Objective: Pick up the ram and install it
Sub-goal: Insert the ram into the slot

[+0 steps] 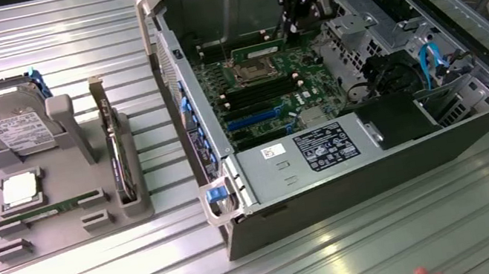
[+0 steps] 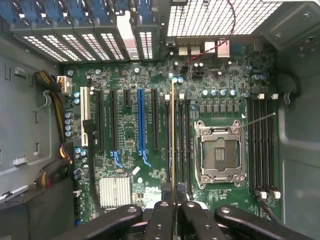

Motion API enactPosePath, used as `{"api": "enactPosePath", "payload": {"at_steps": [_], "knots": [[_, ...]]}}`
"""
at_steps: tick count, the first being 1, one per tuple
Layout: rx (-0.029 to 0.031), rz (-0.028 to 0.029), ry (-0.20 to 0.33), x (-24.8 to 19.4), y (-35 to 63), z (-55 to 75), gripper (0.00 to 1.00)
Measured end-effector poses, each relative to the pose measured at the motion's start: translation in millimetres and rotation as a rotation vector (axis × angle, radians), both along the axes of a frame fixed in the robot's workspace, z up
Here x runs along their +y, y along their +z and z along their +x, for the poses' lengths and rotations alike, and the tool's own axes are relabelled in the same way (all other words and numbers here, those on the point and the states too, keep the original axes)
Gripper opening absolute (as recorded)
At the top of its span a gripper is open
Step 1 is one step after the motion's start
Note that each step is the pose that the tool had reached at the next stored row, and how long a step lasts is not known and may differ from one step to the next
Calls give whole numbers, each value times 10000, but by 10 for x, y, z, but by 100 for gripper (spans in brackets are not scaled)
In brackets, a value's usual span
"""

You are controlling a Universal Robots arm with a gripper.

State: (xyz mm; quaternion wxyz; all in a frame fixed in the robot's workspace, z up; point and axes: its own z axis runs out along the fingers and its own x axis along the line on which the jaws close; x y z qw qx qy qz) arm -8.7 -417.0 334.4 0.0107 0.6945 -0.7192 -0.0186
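free: empty slots (image 2: 181,145) beside ram (image 2: 173,130) | obstacles: processor socket (image 2: 220,155) near, cables (image 2: 56,107) well apart

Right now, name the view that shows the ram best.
The exterior view: the ram shows its green face over the motherboard. The wrist view gives it edge-on, a thin line held in the claw.
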Motion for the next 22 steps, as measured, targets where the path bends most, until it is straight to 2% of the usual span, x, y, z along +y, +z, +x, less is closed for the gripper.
{"api": "enactPosePath", "payload": {"at_steps": [10,22], "knots": [[-43,-1,-1,0,-153,0,12],[-125,-1,-1,0,-366,0,12]]}}
